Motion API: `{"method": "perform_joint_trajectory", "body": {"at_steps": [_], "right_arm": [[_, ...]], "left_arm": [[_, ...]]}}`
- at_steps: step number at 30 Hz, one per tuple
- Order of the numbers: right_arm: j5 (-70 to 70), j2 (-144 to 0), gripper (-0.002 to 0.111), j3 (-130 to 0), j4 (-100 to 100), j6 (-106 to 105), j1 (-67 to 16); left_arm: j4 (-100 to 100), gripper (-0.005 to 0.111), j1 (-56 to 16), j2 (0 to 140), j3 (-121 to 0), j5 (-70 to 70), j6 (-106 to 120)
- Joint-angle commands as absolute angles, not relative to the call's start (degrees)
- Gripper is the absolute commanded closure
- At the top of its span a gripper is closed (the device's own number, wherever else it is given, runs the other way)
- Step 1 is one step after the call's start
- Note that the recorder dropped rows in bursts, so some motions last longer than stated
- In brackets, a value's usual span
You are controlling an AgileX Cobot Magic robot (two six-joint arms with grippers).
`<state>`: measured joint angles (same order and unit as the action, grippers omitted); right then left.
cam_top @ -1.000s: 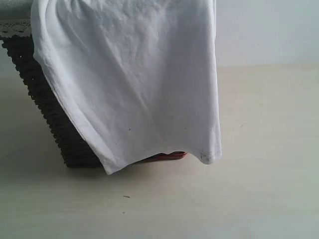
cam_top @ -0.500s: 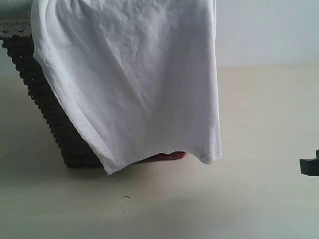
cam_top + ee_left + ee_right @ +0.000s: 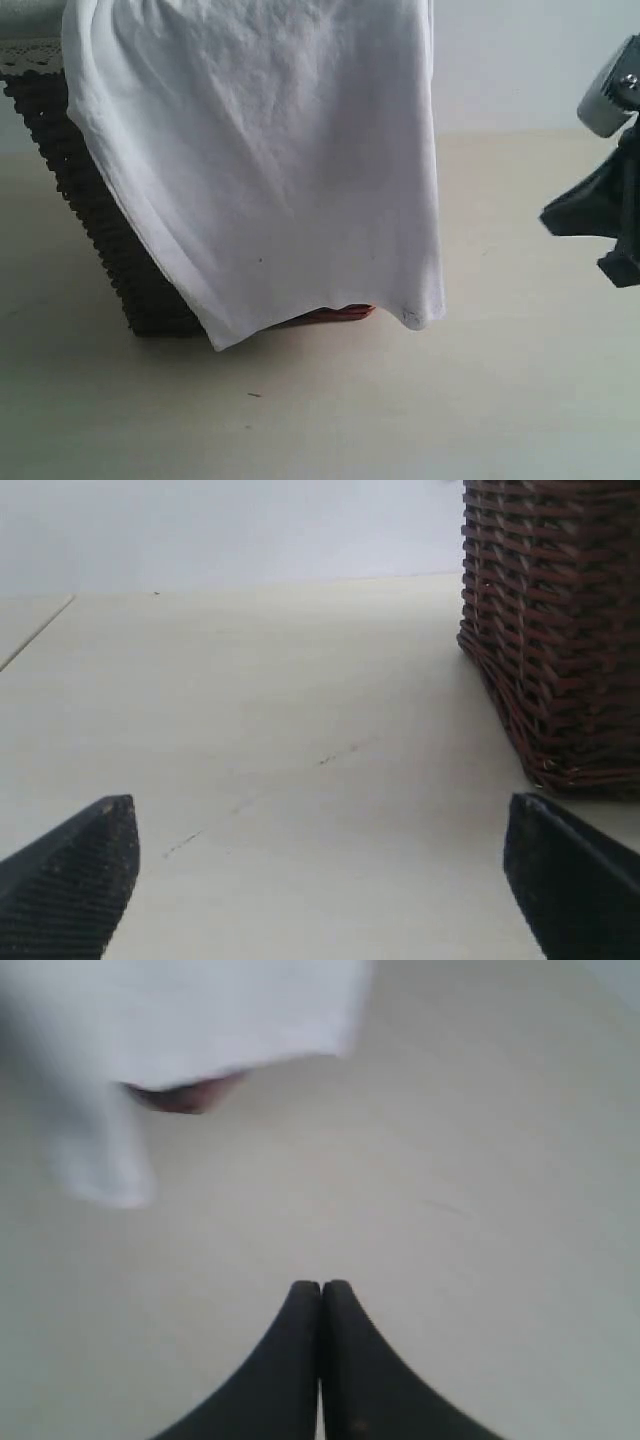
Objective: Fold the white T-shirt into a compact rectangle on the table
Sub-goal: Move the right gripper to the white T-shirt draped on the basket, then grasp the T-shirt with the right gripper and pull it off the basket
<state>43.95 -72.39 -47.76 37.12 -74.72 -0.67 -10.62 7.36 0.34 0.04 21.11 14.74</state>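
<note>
The white T-shirt (image 3: 270, 150) hangs draped over the dark wicker basket (image 3: 95, 220), its lower hem dangling just above the table (image 3: 500, 400). The right wrist view shows the same white T-shirt (image 3: 180, 1010) blurred, above bare table (image 3: 450, 1210). My right gripper (image 3: 321, 1286) is shut, fingertips touching with nothing between them; in the exterior view its arm (image 3: 605, 215) stands at the right edge, well apart from the shirt. My left gripper (image 3: 320, 820) is open wide over bare table, with the basket (image 3: 555, 630) beside it.
A red-brown strip of the basket's base (image 3: 340, 313) shows under the shirt's hem. White lace trim (image 3: 30, 55) runs along the basket's rim at the upper left. A pale wall (image 3: 530, 60) rises behind the table.
The right arm has risen into the exterior view at the right edge, from nothing to a small dark tip to a large part. The shirt and basket have not moved.
</note>
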Motion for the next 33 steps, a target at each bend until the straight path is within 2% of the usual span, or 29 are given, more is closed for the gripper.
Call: {"method": "perform_joint_trajectory", "body": {"at_steps": [1, 3, 5, 6, 8, 9, 10, 17, 20, 23, 29, 33], "right_arm": [[70.0, -73.8, 0.108, -53.8, 67.9, -99.1, 4.7], [70.0, -74.0, 0.106, -54.2, 75.1, -99.2, 6.8], [70.0, -75.7, 0.086, -54.2, 74.7, -99.5, 7.5], [70.0, -77.4, 0.064, -54.2, 74.6, -100.7, 7.3], [70.0, -79.3, 0.039, -54.2, 76.0, -100.7, 6.8], [70.0, -80.3, 0.032, -54.2, 76.9, -100.7, 6.1], [68.8, -81.1, 0.030, -54.2, 77.6, -100.7, 5.5], [65.6, -87.6, 0.033, -54.2, 84.3, -105.3, 1.2], [61.4, -89.5, 0.037, -54.2, 86.5, -105.3, -1.1], [56.5, -90.1, 0.052, -54.2, 88.5, -105.3, -2.6], [57.8, -89.7, 0.107, -56.5, 90.5, -104.9, -3.0], [58.4, -87.5, 0.108, -58.8, 90.6, -104.6, -3.0]], "left_arm": [[-11.0, 0.013, 7.5, 0.0, 0.0, 20.7, 14.5], [-11.0, 0.013, 7.5, 0.0, 0.0, 20.7, 14.5], [-11.0, 0.013, 7.5, 0.0, 0.0, 20.7, 14.5], [-11.0, 0.013, 7.5, 0.0, 0.0, 20.7, 14.5], [-11.0, 0.013, 7.5, 0.0, 0.0, 20.7, 14.5], [-11.0, 0.013, 7.5, 0.0, 0.0, 20.7, 14.5], [-11.0, 0.013, 7.5, 0.0, 0.0, 20.7, 14.5], [-11.0, 0.013, 7.5, 0.0, 0.0, 20.7, 14.5], [-11.0, 0.013, 7.5, 0.0, 0.0, 20.7, 14.5], [-11.0, 0.013, 7.5, 0.0, 0.0, 20.7, 14.5], [-11.0, 0.013, 7.5, 0.0, 0.0, 20.7, 14.5], [-11.0, 0.013, 7.5, 0.0, 0.0, 20.7, 14.5]]}}
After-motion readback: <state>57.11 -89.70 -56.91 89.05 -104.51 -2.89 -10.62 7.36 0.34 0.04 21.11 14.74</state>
